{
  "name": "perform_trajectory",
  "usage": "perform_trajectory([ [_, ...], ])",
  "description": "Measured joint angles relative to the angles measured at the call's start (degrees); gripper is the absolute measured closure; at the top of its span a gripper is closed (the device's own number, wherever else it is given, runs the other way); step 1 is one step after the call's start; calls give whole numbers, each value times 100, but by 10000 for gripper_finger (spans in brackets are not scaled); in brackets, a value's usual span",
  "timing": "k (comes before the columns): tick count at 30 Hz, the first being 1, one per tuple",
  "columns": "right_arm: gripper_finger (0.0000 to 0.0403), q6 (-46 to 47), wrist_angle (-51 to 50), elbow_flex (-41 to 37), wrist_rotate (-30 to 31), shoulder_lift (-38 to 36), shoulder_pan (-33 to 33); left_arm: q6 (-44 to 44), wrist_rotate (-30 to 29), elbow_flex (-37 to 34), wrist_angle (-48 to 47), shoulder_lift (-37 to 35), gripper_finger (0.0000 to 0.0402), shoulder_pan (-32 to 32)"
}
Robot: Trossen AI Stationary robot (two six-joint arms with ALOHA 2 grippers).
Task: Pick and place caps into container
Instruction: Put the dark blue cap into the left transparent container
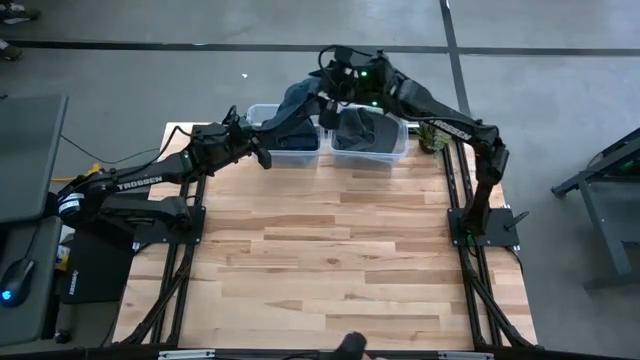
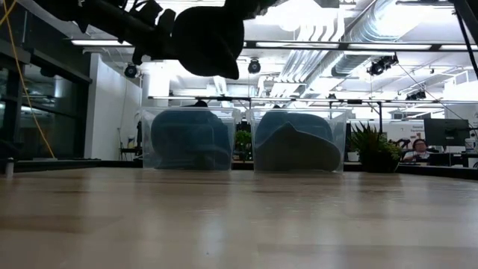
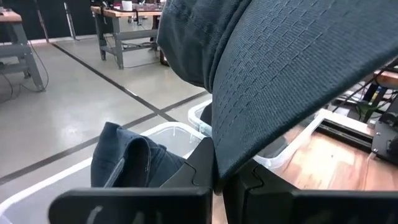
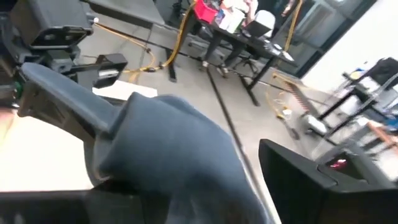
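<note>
A dark slate-blue cap (image 1: 296, 105) hangs in the air above the left clear bin (image 1: 283, 150), stretched between my two grippers. My left gripper (image 1: 262, 152) is shut on the cap's lower end (image 3: 214, 177). My right gripper (image 1: 326, 98) stands open at the cap's far, upper end, and the soft crown (image 4: 174, 149) bulges between its spread fingers. In the low view the cap (image 2: 209, 37) hangs high over the bins. The left bin holds another dark cap (image 3: 124, 162). The right bin (image 1: 398, 150) holds a cap (image 2: 297, 146) as well. My left gripper pinches the edge of the cap's textured brim (image 3: 219, 163) between its two fingers, coming roughly level from the table's left. The cap rises from the fingers toward the far side, clear of the bin below. My right gripper: the crown lies along one finger (image 4: 62, 102), but I cannot tell whether the fingers touch it.
The two clear bins stand side by side at the table's far edge, with a potted plant (image 1: 432, 135) to their right. The wooden tabletop (image 1: 340, 260) spreads out on the near side of the bins. Beyond the table is a workshop floor with desks.
</note>
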Motion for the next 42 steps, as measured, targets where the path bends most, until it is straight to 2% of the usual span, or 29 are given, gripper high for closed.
perform_trajectory([
  [3, 179, -118, -235, 0, 187, -225, 2, -142, -2, 0, -3, 0, 398, 2],
  [10, 178, -207, -1104, 0, 109, -755, 2, -584, -131, 0, 11, 0, 398, 19],
  [13, 178, -251, -1573, 1, -47, -936, 50, -946, 65, 0, 131, 0, 398, 194],
  [16, 178, -383, -2151, 2, -108, -1016, 170, -1472, 625, 0, 351, 0, 399, 492],
  [20, 178, -925, -2872, 0, -16, -956, 456, -2365, 1830, 0, 636, 0, 399, 1031],
  [25, 178, -1647, -3403, 0, 671, -706, 895, -3508, 3667, 0, 742, 42, 399, 1846],
  [27, 178, -1890, -3461, -1, 1006, -586, 1059, -3904, 4211, 0, 729, 115, 399, 2107],
  [33, 179, -2456, -3151, -2, 2050, -254, 1532, -4716, 5142, 0, 972, 415, 399, 2520],
  [39, 179, -2857, -2501, -2, 2553, 70, 1710, -5271, 5606, 0, 1579, 827, 399, 2515],
  [42, 179, -3127, -2219, 0, 2998, 257, 1722, -5401, 5860, 0, 1741, 1020, 399, 2518],
])
